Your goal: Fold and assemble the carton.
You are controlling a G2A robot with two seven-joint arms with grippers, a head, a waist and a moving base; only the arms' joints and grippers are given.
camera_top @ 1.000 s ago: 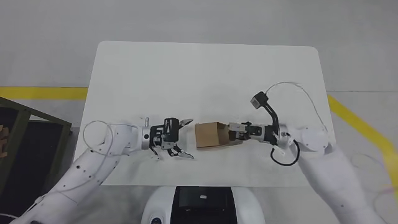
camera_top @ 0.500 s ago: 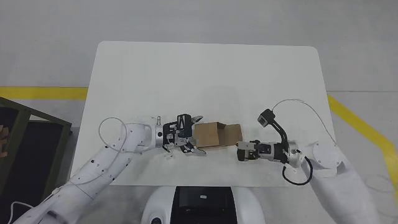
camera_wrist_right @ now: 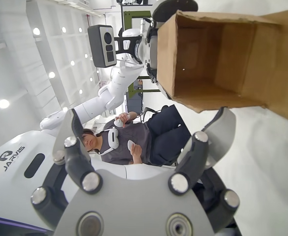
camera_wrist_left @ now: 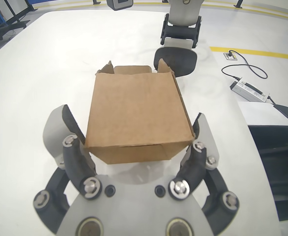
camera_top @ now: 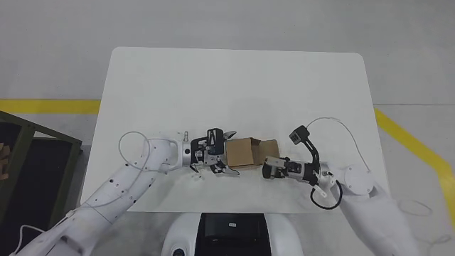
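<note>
A small brown carton (camera_top: 249, 151) lies on its side near the front middle of the white table (camera_top: 234, 85). Its closed end (camera_wrist_left: 136, 114) sits between the spread fingers of my open left gripper (camera_top: 229, 154), whose pads (camera_wrist_left: 71, 126) stand at the carton's two near corners. The open end (camera_wrist_right: 215, 60) with its loose flaps faces my right gripper (camera_top: 269, 168), which is open and empty, just off the carton's front right corner. One of the right gripper's dark fingers (camera_wrist_left: 175, 61) shows behind the carton's far flaps.
The table's front edge (camera_top: 234, 212) runs close behind both arms. A dark green cart (camera_top: 21, 163) stands on the floor at the left. On the floor by the table lies a power brick with its cable (camera_wrist_left: 250, 90).
My left gripper has moved right until its open fingers straddle the carton's closed end. My right gripper drew out of the carton's open end, dropped toward the table's front, then came back closer.
</note>
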